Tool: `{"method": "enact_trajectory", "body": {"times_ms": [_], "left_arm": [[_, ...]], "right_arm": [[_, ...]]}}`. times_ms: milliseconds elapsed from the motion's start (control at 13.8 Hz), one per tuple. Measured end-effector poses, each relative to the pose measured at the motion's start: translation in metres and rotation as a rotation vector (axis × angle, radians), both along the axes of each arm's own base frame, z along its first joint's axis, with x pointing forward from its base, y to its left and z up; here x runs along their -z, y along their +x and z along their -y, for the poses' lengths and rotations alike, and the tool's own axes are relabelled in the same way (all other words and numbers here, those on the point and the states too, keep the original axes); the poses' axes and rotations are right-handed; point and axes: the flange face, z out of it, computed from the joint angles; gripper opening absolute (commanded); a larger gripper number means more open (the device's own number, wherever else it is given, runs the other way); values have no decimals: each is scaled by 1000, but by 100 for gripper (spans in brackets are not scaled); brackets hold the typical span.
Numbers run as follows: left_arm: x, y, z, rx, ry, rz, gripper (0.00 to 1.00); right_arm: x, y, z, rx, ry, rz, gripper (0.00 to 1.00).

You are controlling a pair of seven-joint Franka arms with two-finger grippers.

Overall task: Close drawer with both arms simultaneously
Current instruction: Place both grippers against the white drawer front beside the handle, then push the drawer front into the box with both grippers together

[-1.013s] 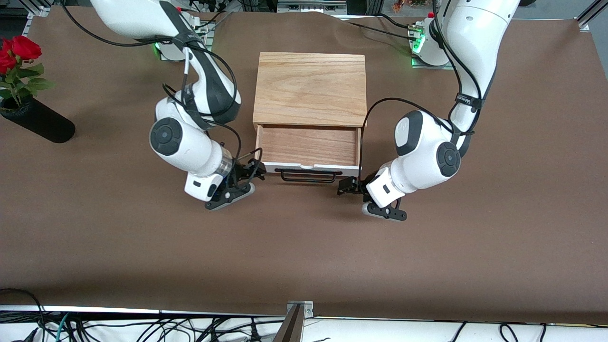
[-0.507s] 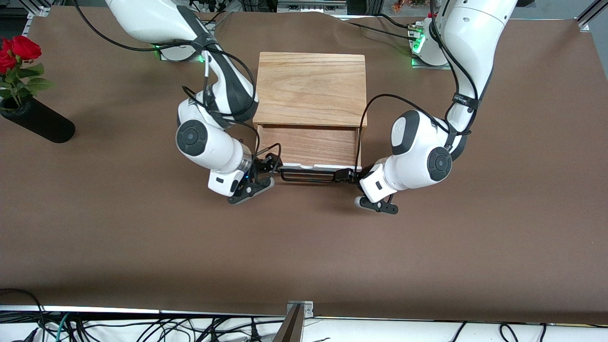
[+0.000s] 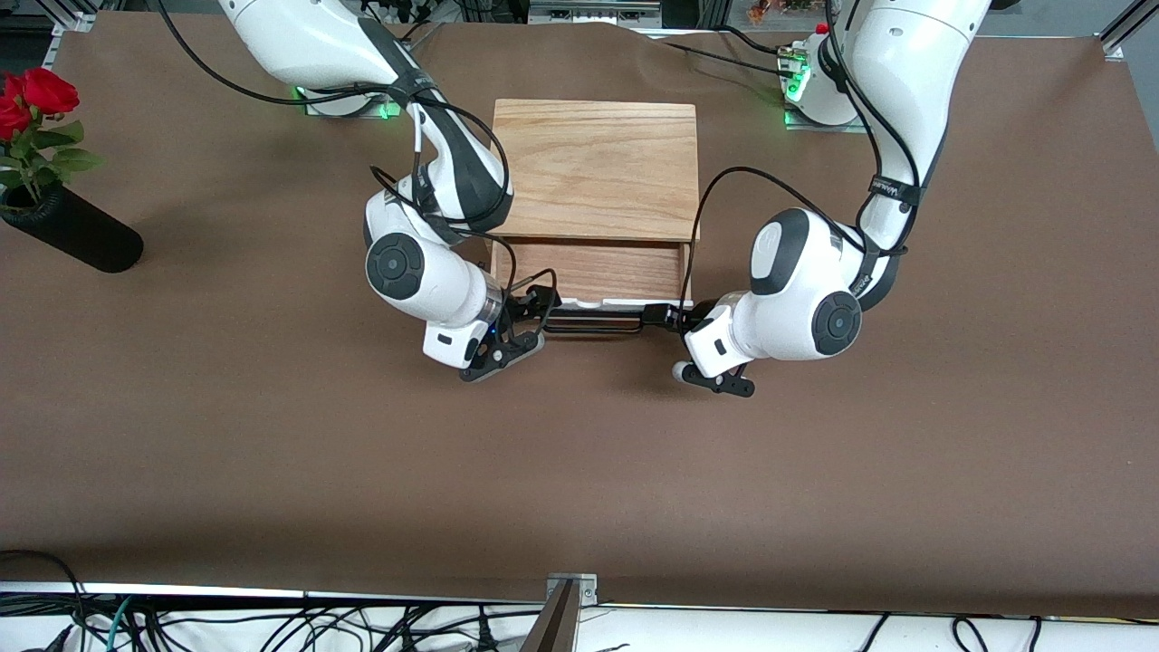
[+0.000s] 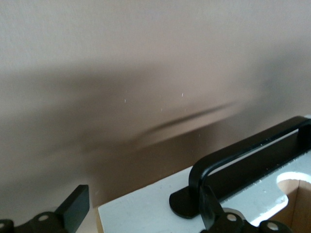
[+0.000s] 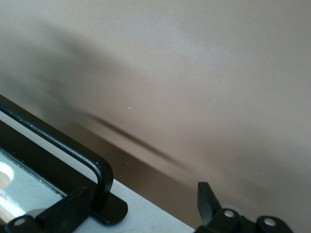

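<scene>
The drawer (image 3: 589,269) stands partly out of the light-wood box (image 3: 596,167), its white front panel (image 3: 625,303) and black wire handle (image 3: 593,328) facing the front camera. My right gripper (image 3: 536,313) is open against the panel's end toward the right arm. In the right wrist view (image 5: 138,206) its fingers straddle the panel's corner (image 5: 150,216) beside the handle's foot (image 5: 104,206). My left gripper (image 3: 663,317) is open against the other end. In the left wrist view (image 4: 143,213) it straddles the panel (image 4: 141,213) beside the handle (image 4: 243,155).
A black vase (image 3: 77,235) with red roses (image 3: 32,95) lies at the right arm's end of the table. The brown table cover (image 3: 579,471) stretches from the drawer to the front edge. The arm bases stand beside the box.
Both grippers have moved in to the drawer's front panel from either end. The drawer has slid partway into the box, so less of its wooden tray shows.
</scene>
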Motion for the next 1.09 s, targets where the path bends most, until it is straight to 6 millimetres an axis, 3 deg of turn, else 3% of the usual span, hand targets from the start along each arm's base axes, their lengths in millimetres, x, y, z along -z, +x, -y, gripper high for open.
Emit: {"method": "enact_trajectory", "body": {"times_ms": [289, 1086], "left_arm": [[-2, -7, -2, 27, 6, -74, 100], [-9, -22, -6, 83, 10, -179, 100]], "right_arm": [[2, -11, -10, -26, -9, -32, 100], [7, -27, -14, -71, -46, -145, 100]]}}
